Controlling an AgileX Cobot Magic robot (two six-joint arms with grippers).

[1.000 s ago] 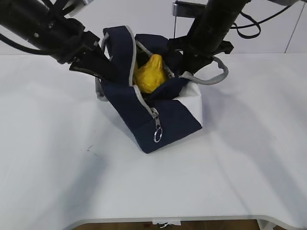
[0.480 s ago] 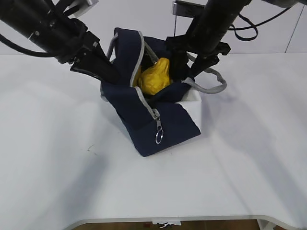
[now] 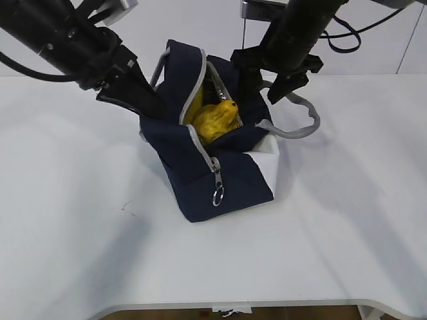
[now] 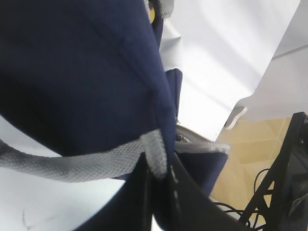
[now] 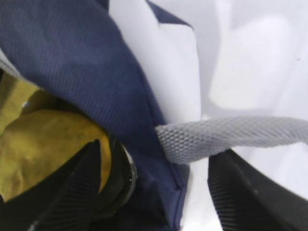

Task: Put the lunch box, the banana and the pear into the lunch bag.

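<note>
Since a second ago the pear (image 3: 215,119) has sunk lower into the lunch bag (image 3: 220,170), the bag's near flap has dropped slightly lower, and the right claw (image 3: 267,83) has let go and spread.

In the exterior view the lunch bag sits on the white table (image 3: 80,220), its mouth held open. The left claw (image 3: 152,105) is at the bag's left edge, by the grey zipper trim. The yellow-orange pear lies in the opening with its stem toward the right. The right claw hangs over the bag's far right rim, beside the loose grey strap handle (image 3: 297,120), with nothing between its jaws. The ring pull (image 3: 217,196) dangles on the near face. Neither banana nor lunch box can be made out here.

The left wrist view shows the left claw (image 4: 159,185) nearly closed, pinching the bag's navy fabric where a grey strap (image 4: 77,163) meets it.

The right wrist view shows the right claw (image 5: 159,187) spread wide and empty, straddling the bag's rim and a grey strap (image 5: 231,132); the pear (image 5: 43,144) lies just below, touching a dark rounded object I cannot identify.

My judgement: the right claw has just let go of the bag. Next, the right claw should close at the bag's right rim, while the left keeps the mouth open.
</note>
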